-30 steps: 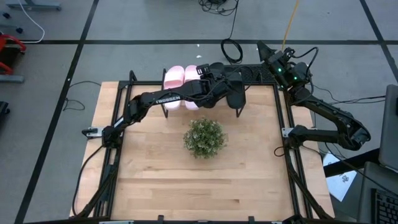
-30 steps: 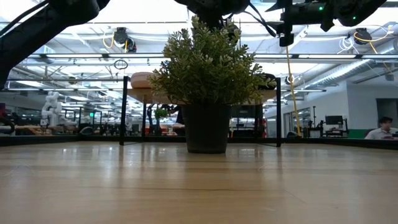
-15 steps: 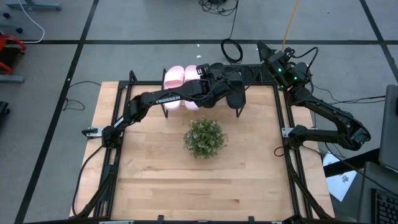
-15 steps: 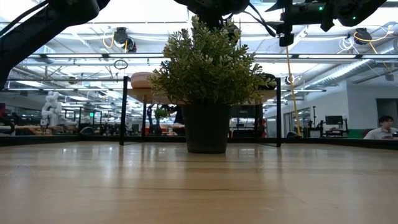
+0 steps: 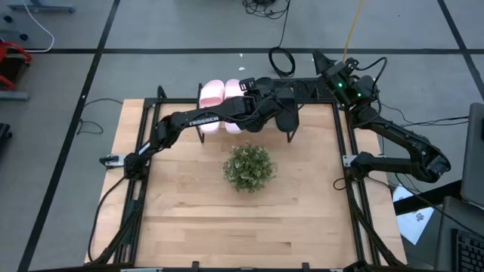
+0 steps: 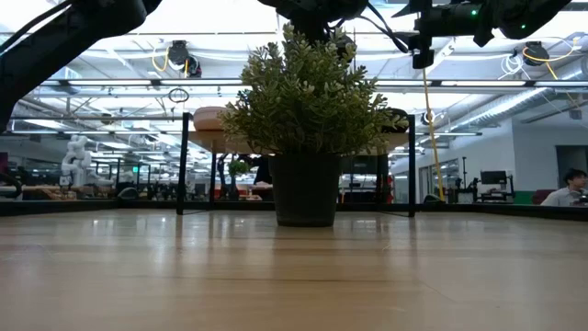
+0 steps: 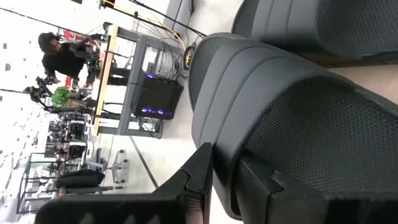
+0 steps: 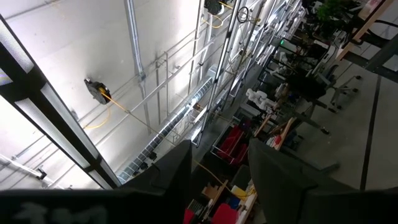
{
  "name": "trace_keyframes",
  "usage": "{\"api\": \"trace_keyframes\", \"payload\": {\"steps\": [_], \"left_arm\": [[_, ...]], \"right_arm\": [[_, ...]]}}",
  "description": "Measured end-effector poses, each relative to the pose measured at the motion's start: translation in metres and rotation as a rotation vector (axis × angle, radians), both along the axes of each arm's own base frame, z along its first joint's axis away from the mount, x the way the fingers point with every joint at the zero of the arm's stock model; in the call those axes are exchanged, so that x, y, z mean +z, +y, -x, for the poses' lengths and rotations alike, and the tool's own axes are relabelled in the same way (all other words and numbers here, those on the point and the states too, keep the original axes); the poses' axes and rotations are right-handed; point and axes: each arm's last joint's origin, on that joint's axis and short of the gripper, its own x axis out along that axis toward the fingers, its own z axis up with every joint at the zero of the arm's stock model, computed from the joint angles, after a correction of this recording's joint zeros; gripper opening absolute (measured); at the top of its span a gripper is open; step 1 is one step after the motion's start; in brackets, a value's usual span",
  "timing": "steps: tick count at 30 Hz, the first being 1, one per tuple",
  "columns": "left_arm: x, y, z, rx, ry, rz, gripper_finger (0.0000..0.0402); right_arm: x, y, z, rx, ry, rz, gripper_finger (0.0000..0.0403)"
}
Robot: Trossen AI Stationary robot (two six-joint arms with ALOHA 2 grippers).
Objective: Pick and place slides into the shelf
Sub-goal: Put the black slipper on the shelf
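Both pale pink slides (image 5: 212, 94) sit side by side on the left part of the shelf (image 6: 183, 165), which stands at the table's far edge. My left gripper (image 5: 274, 106) reaches over the shelf's right part and is shut on a black slide (image 5: 287, 115). The left wrist view shows the second black slide (image 7: 311, 25) lying just beyond it on the wooden board (image 7: 373, 70). My right gripper (image 5: 321, 60) is open and hangs raised past the table's far right corner, pointing away into the room (image 8: 217, 180). My left gripper (image 7: 227, 168) has the black slide's wide strap by its edge (image 7: 231, 155), the edge standing between the two fingers (image 7: 199, 180). The fingers come slanting down from the table's near-left side. Whether the sole rests on the board or is lifted, I cannot tell.
A bushy green plant in a dark pot (image 5: 249, 167) stands mid-table, just near of the shelf, and hides much of it in the low view (image 6: 308, 101). Bare tabletop (image 5: 227, 227) lies near of the plant. People show far off in the room (image 6: 574, 188).
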Motion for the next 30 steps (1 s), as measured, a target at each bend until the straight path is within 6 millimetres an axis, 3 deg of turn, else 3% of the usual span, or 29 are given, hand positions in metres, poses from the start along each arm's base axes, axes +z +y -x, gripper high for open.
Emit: {"api": "trace_keyframes", "payload": {"steps": [30], "left_arm": [[-0.0014, -0.0013, -0.0013, 0.002, -0.093, 0.078, 0.0063]], "right_arm": [[0.0, 0.0, 0.0001, 0.0, 0.0, 0.0, 0.0148]]}}
